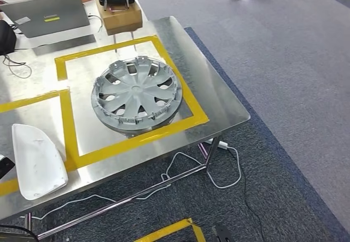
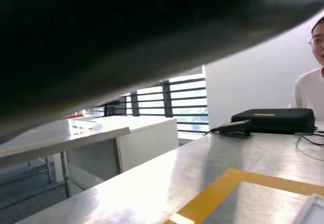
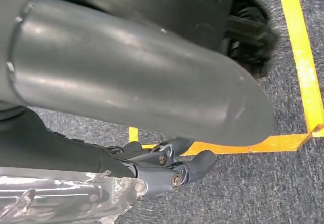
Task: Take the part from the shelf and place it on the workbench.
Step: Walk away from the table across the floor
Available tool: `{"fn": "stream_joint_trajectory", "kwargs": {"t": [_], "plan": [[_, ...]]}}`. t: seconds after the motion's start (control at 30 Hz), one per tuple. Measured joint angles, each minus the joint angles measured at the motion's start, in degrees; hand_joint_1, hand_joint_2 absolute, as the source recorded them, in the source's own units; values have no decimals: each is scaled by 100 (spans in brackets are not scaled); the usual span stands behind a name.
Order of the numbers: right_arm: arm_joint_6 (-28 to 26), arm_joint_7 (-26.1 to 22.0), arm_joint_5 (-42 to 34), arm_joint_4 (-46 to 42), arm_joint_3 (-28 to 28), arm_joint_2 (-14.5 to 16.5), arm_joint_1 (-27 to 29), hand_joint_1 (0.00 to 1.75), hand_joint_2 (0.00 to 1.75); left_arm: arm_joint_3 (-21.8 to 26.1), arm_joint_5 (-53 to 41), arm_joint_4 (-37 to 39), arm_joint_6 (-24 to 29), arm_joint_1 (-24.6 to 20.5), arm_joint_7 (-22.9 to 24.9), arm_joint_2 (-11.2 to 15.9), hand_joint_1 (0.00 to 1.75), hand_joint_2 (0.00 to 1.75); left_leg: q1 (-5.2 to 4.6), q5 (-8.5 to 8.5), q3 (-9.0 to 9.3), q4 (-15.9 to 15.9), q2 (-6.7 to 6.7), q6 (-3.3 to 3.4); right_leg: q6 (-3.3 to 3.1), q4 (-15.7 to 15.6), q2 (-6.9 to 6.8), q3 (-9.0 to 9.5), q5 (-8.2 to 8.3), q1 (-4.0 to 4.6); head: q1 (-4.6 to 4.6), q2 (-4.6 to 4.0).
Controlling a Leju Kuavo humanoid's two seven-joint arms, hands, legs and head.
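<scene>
Head view: one grey wheel cover lies flat on the steel table, inside one yellow tape rectangle, with one white part in the neighbouring taped box. Right hand hangs over grey carpet, dark fingers stretched out, holding nothing, one taped corner just beyond them. Left hand's fingers: cannot tell.

Steel workbench carries wheel cover, white part, laptop.
</scene>
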Motion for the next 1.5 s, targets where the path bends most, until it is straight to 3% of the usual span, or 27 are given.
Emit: {"fn": "stream_joint_trajectory", "kwargs": {"t": [0.07,0.13,0.2,0.27,0.3,0.33,0.4,0.47,0.53,0.7,0.73,0.83,0.9,0.97,1.03,1.07,1.1,1.13,1.2,1.27,1.33,1.4,1.43,1.5], "plan": [[0,-1,0,0,0,-2,-2,0,0,0,0,0,0,-1,0,-1,0,0,-4,-10,26,2,-116,-9,-43,-642,66,247,444,0,1,0],[1,-2,1,0,0,-2,-11,0,0,1,0,0,-1,-6,0,-1,0,0,-13,-22,28,14,-218,-43,-78,-1378,239,588,744,-14,-3,1],[1,0,1,0,-1,-2,-17,0,0,2,0,0,-3,-3,0,-1,0,0,-4,-7,0,12,-301,-105,-99,-1617,323,713,768,-12,-7,1],[0,2,2,0,-3,0,-20,0,0,9,1,0,-4,12,0,5,0,0,22,12,-18,-7,-345,-176,-145,-1651,250,731,794,-7,-7,1],[-1,2,3,0,-3,2,-22,0,0,14,1,0,-4,16,0,8,0,0,22,-27,-41,37,-276,-209,-179,-1676,210,745,809,-14,-18,1],[-1,1,4,0,-4,3,-24,0,0,18,2,0,-5,8,0,10,0,0,16,-126,-112,187,-169,-241,-212,-1702,161,760,822,-24,-28,1],[-2,-1,5,0,-6,5,-20,0,0,16,4,1,-9,-6,0,4,0,0,13,-473,-424,841,74,-298,-257,-1729,60,779,823,-30,-51,1],[-2,0,7,0,-9,5,-8,0,0,11,4,5,-14,6,0,-8,0,0,30,-742,-754,1516,138,-332,-273,-1729,-26,779,813,-27,-51,1],[-2,1,7,0,-11,5,-3,0,0,11,4,9,-15,17,0,-14,0,0,38,-802,-865,1735,141,-341,-275,-1728,-59,779,810,-27,-50,1],[-2,3,7,0,-16,5,-1,0,0,11,4,11,-17,19,0,-21,0,0,45,-713,-853,1702,143,-349,-268,-1728,-104,785,804,-29,-52,1],[-2,5,8,0,-19,5,-5,0,0,11,4,13,-17,18,1,-24,0,0,51,-495,-645,1309,210,-358,-247,-1724,-149,802,790,-32,-53,1],[-5,8,13,0,-31,-1,-18,0,0,10,4,16,-15,24,10,-46,0,0,27,10,-9,45,385,-254,-112,-1723,-342,870,723,14,-37,1],[-7,8,15,0,-34,-4,-21,0,0,13,4,16,-15,33,15,-54,0,0,27,-3,8,-14,314,-150,-38,-1699,-356,865,664,15,-29,1],[-7,8,17,0,-35,-4,-25,0,0,13,4,15,-15,22,15,-56,0,0,42,4,17,-25,237,-72,10,-1309,-200,685,424,-3,-11,1],[-7,9,18,0,-35,-4,-16,0,0,9,4,16,-15,18,16,-69,0,0,32,-3,14,-24,155,-28,20,-492,-46,295,54,-4,7,1],[-7,11,18,0,-35,-4,-7,0,0,7,4,17,-15,20,16,-79,0,0,24,-5,13,-23,105,-20,15,-152,-20,115,-52,-3,10,1],[-7,13,18,0,-36,-4,0,0,0,7,4,17,-15,22,16,-86,0,0,15,-7,16,-21,50,-16,4,-3,-8,21,-49,0,10,1],[-7,15,19,0,-38,-5,4,0,0,7,4,17,-15,23,16,-91,0,0,8,-7,22,-20,-6,-16,-16,-92,3,41,71,2,9,1],[-7,15,21,0,-43,-8,-2,0,0,7,4,17,-15,22,16,-95,0,0,5,-12,39,-18,-115,-24,-69,-818,115,356,497,3,10,0],[-6,15,22,0,-47,-8,-10,0,0,7,4,17,-15,16,16,-95,0,0,-6,-16,29,1,-213,-65,-110,-1485,292,673,735,-10,7,0],[-6,16,22,0,-52,-9,-13,0,0,8,5,17,-15,19,16,-93,0,0,6,7,-4,0,-299,-139,-132,-1642,335,765,737,-1,5,1],[-7,16,22,0,-57,-10,-17,0,0,16,6,17,-15,35,16,-85,0,0,29,13,-25,-6,-326,-213,-184,-1670,257,789,763,0,3,1],[-8,15,23,0,-60,-10,-20,0,0,21,7,17,-16,35,16,-78,0,0,24,-47,-63,73,-253,-243,-218,-1701,212,807,780,-9,-15,1],[-9,15,30,0,-61,-8,-22,0,0,22,7,18,-17,16,15,-76,0,0,12,-342,-305,582,-12,-293,-269,-1747,109,834,800,-23,-48,0]]}}
